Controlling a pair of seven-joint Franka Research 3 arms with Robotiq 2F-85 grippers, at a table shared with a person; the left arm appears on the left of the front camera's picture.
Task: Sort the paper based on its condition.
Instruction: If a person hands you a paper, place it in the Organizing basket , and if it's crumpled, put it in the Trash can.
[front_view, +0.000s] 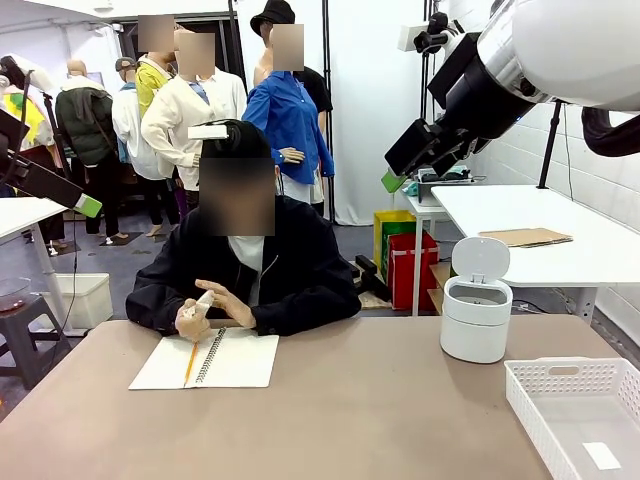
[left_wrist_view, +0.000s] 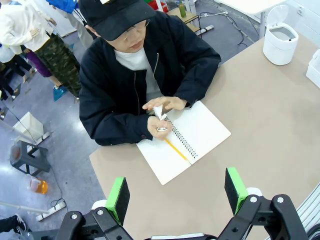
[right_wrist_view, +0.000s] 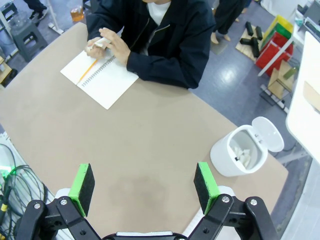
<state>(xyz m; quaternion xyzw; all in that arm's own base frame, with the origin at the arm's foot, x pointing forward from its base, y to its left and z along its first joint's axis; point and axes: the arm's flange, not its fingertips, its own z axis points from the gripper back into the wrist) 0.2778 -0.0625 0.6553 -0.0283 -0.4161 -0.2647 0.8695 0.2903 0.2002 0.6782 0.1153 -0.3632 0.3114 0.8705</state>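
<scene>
Tan desk (front_view: 380, 420) in a room with a grey floor (left_wrist_view: 75, 165). A person at its far side pinches a crumpled white paper (front_view: 204, 299) in both hands (front_view: 236, 316), just above an open notebook (front_view: 240, 362) with a pencil (front_view: 190, 364) on it. Well right of the notebook stands a white bin (front_view: 476, 325), lid up, with wads (right_wrist_view: 243, 152) inside. The left end effector (left_wrist_view: 176, 190) and right end effector (right_wrist_view: 144, 184) hover above the desk, fingers spread and empty.

The table (front_view: 380, 420) is matt and smooth, the bin (front_view: 476, 330) glossy white plastic, the paper (left_wrist_view: 159, 111) crumpled.
</scene>
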